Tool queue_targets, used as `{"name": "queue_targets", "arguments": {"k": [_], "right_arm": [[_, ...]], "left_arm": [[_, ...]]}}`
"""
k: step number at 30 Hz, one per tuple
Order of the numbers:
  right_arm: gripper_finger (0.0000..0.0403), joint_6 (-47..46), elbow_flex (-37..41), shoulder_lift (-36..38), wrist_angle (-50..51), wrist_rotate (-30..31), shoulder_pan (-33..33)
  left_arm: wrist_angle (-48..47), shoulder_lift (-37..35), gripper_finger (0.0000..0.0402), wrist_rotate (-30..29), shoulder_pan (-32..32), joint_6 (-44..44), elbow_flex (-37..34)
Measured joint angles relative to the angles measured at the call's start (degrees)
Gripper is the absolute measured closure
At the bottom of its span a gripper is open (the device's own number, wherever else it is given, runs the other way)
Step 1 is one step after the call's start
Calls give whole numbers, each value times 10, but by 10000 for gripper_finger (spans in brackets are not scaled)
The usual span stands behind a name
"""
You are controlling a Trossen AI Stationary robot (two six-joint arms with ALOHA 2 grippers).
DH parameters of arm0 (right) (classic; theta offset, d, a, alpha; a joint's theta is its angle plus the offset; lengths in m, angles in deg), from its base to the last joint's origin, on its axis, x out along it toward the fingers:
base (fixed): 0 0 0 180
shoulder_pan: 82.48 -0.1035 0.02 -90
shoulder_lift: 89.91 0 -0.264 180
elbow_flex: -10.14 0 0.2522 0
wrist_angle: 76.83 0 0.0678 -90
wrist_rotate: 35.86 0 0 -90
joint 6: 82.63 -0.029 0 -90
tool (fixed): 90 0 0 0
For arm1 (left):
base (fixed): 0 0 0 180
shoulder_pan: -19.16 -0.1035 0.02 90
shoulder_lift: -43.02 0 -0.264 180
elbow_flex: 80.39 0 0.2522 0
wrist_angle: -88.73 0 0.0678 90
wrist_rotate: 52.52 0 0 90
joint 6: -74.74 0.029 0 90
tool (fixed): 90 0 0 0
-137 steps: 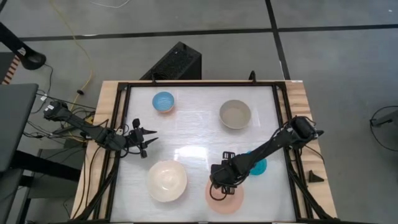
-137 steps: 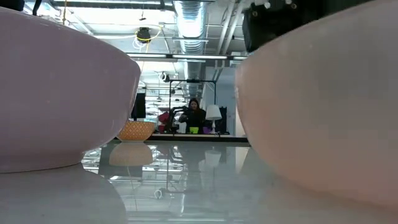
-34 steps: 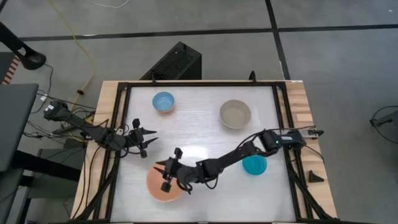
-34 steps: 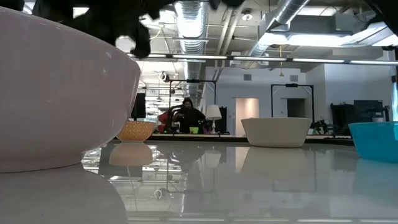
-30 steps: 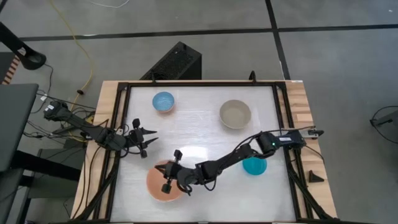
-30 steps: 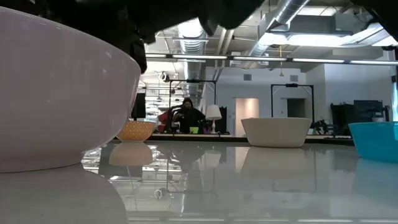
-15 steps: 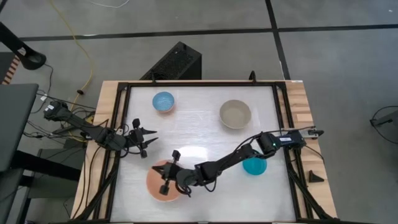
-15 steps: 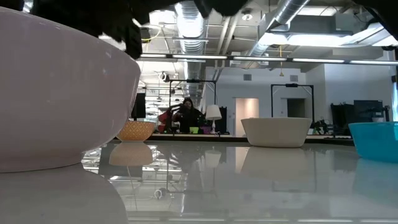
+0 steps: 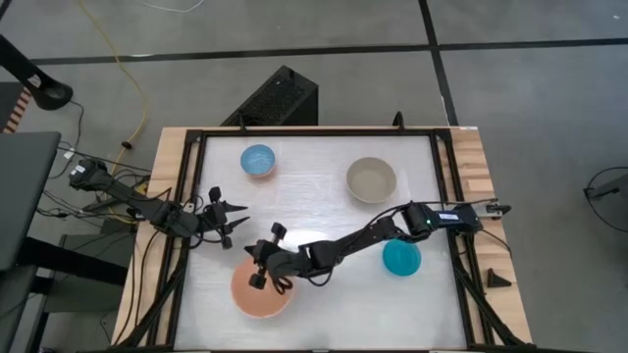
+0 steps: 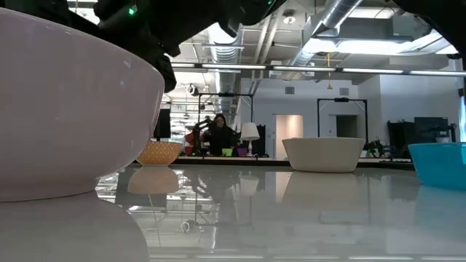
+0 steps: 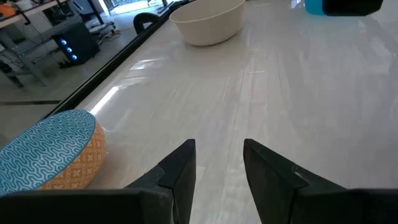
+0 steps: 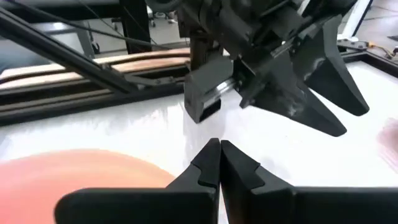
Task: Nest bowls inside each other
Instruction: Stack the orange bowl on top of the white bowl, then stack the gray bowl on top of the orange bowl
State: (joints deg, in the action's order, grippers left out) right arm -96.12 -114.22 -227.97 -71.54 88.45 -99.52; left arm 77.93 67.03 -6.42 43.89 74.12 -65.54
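Salmon-pink bowl [image 9: 261,290] unmarked, right gripper [image 9: 257,259] pressed together empty above it, left gripper [image 9: 234,217] spread apart

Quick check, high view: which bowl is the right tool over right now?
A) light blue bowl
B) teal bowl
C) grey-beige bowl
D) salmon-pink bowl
D. The right tool, its fingers shut, is over the rim of the salmon-pink bowl at the table's near left; the teal bowl, grey-beige bowl and light blue bowl sit apart from it.
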Motion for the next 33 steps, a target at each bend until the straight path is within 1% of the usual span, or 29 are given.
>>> {"name": "queue_targets", "arguments": {"k": [4,7,10,14,17,18,20,22,25,27,31,33], "right_arm": [[378,27,0,5,2,0,-4],[372,44,0,31,44,-5,-9],[362,48,0,86,168,-50,-9],[358,47,0,175,388,-147,5],[357,34,0,240,545,-206,23],[357,29,0,260,596,-219,29],[356,6,12,298,678,-222,41],[355,-24,38,333,736,-220,57],[347,-40,98,380,778,-222,86],[339,-41,150,415,782,-222,104],[313,-47,271,490,743,-224,146],[294,-62,333,523,713,-245,172]], "left_arm": [[0,0,276,0,0,0,0],[0,0,276,0,0,0,0],[0,0,276,0,0,0,0],[0,0,276,0,0,0,0],[0,0,276,0,0,0,0],[0,0,276,0,0,0,0],[0,0,276,0,0,0,0],[0,0,276,0,0,0,0],[0,0,276,0,0,0,0],[0,0,276,0,0,0,0],[0,0,276,0,0,0,0],[0,0,276,0,0,0,0]]}}
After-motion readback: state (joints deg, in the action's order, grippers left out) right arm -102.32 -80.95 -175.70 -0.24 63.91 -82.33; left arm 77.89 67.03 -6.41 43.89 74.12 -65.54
